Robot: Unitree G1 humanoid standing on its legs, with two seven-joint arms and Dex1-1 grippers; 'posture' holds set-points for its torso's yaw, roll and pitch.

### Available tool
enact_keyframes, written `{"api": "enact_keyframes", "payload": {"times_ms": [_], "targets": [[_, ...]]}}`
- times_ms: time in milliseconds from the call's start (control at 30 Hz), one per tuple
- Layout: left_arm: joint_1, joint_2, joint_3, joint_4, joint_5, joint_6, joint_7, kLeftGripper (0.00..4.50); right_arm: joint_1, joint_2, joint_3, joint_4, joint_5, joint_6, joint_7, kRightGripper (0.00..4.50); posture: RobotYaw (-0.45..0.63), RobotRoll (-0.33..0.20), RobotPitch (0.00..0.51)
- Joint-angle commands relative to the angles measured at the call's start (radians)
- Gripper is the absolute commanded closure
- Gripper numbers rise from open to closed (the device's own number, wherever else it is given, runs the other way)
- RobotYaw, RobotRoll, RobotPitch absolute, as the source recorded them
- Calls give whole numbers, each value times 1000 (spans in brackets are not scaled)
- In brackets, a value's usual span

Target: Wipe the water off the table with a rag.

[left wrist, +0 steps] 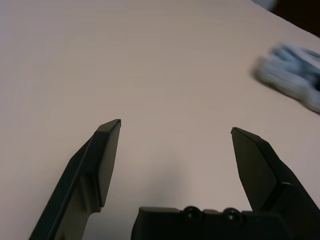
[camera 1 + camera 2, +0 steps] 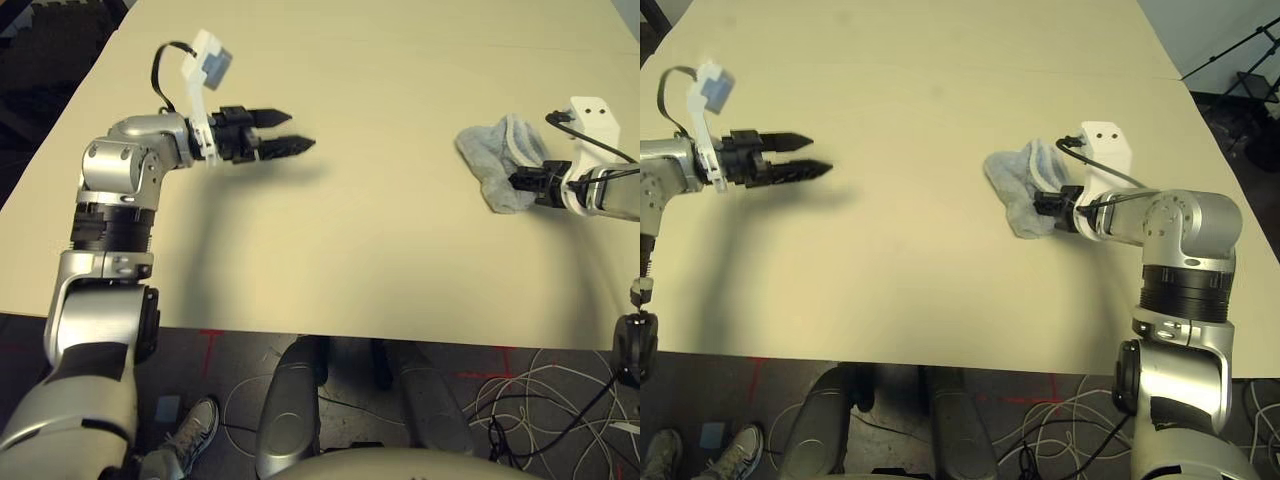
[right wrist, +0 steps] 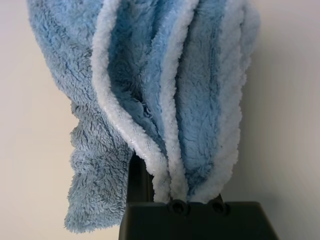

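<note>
The rag (image 2: 495, 160), a bunched light-blue terry cloth with a whitish edge, lies on the right side of the pale beige table (image 2: 380, 260). My right gripper (image 2: 518, 182) is shut on the rag's near end. In the right wrist view the rag (image 3: 150, 90) spreads out from the jaws and covers the fingers. My left gripper (image 2: 300, 131) hovers open over bare table at the left, far from the rag, with nothing between its fingers (image 1: 107, 150). The left wrist view shows the rag (image 1: 292, 75) in the distance. The water is out of view.
The table's front edge (image 2: 330, 340) runs close to my body. Below it are loose cables (image 2: 540, 400) on the floor and a person's shoe (image 2: 190, 430). A faint seam (image 2: 940, 65) crosses the far part of the tabletop.
</note>
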Motion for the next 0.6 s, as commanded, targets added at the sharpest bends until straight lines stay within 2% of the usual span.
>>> {"api": "enact_keyframes", "payload": {"times_ms": [33, 233, 333, 600], "targets": [[15, -28, 55, 62, 63, -139, 164, 0, 39, -38, -23, 52, -52, 10, 8, 4457, -18, 0, 325], [88, -88, 132, 88, 87, -238, 374, 0, 43, -62, -30, 72, -55, 48, 52, 4457, -18, 0, 324], [121, -110, 151, 105, 90, -270, 431, 0, 48, -65, -43, 71, -60, 80, 56, 4457, -16, 0, 324], [142, -134, 153, 135, 97, -308, 448, 0, 76, -40, -78, 52, -68, 127, 51, 4457, -18, 0, 323]]}}
